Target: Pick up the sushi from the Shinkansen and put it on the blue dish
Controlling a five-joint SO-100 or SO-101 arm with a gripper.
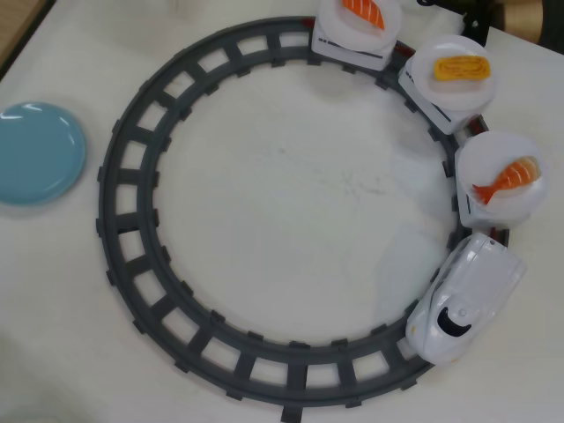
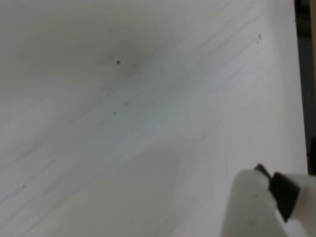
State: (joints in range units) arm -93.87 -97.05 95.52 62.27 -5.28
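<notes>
Your wrist view: gripper (image 2: pixel 270 197) pokes in at lower right corner, white finger with dark tip, over bare white table (image 2: pixel 123 123); can't tell whether jaws stand apart or together.

Your overhead view: Shinkansen (image 1: pixel 463 298) sits on grey track (image 1: pixel 132 247) at lower right, nose down. White plate (image 1: pixel 499 176) on car behind it carries sushi (image 1: pixel 509 181), red tail pointing left. Next plate holds yellow egg piece (image 1: pixel 460 68); farthest car holds salmon piece (image 1: pixel 363 12). Blue dish (image 1: pixel 35 152) lies empty at left edge, outside track, well apart from train.
</notes>
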